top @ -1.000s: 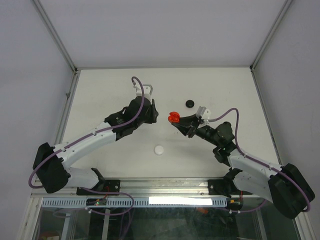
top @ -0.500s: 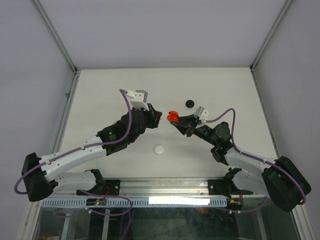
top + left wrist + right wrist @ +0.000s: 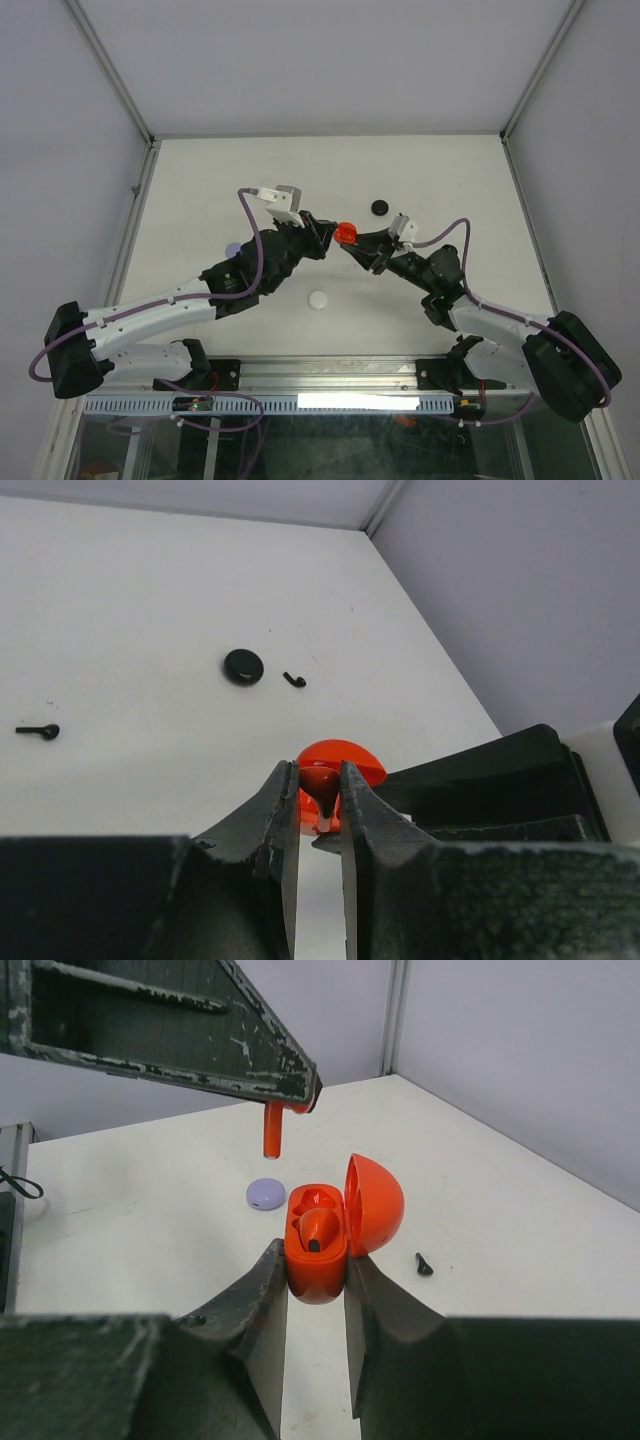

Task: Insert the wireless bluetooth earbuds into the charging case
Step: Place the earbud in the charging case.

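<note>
1. Two grippers meet tip to tip above the middle of the table (image 3: 190, 180), each one loaded.
2. My left gripper (image 3: 318, 780) is drawn in narrow and pinches a red earbud (image 3: 321, 786) by its head. In the right wrist view its stem hangs straight down below the fingertip.
3. My right gripper (image 3: 314, 1260) is clamped on the red charging case (image 3: 318, 1282), with one finger on each flank of the lower shell.
4. The lid (image 3: 376, 1205) of that case stands open and upright on the side away from my left arm.
5. One socket holds a second red earbud (image 3: 319, 1228), seated with its head showing.
6. The pinched earbud hangs near the open case, above and to one side of the mouth, and does not touch it.
7. Lying on the table are:
   - a black round case (image 3: 243, 666) with a black earbud (image 3: 293, 680) just beside it;
   - another black earbud (image 3: 38, 731) well apart from those two;
   - a lavender case (image 3: 266, 1194) beyond the red one;
   - a white case (image 3: 318, 299) between my arms, nearer the bases.
</note>
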Motion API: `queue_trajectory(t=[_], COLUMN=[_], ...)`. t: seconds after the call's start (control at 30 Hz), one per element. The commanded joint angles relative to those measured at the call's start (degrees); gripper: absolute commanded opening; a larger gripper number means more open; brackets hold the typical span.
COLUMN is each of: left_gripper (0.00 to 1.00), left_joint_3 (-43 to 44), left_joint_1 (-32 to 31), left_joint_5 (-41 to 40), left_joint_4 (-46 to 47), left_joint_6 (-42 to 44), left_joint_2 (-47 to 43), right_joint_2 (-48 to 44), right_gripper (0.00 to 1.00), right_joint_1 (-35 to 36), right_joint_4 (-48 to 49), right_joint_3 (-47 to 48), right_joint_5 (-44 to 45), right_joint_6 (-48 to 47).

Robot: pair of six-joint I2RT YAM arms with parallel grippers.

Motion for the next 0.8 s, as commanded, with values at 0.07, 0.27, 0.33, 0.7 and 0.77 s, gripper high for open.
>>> queue_trajectory(t=[0.07,0.27,0.33,0.7,0.77], left_gripper=[0.04,0.04,0.04,0.04,0.05], left_joint_3=[-0.1,0.0,-0.1,-0.4,0.0], left_joint_1=[-1.0,-1.0,-1.1,-1.8,-2.2], left_joint_5=[-0.7,-0.1,0.0,0.7,0.5], left_joint_4=[7.3,8.3,8.3,7.9,7.2], left_joint_6=[2.9,3.0,2.8,2.3,2.3], left_joint_2=[1.4,3.5,4.0,5.0,5.1], right_joint_2=[-1.0,-1.6,-1.8,-2.3,-2.5], right_gripper=[0.0,0.0,0.0,0.0,0.0], right_joint_1=[0.3,0.3,0.3,0.3,0.3], right_joint_4=[4.4,5.1,5.4,6.2,6.3], right_joint_3=[-0.4,-0.8,-0.9,-1.4,-1.5], right_joint_5=[0.4,1.0,1.3,2.3,2.6], right_joint_6=[0.0,0.8,0.9,1.2,1.2])
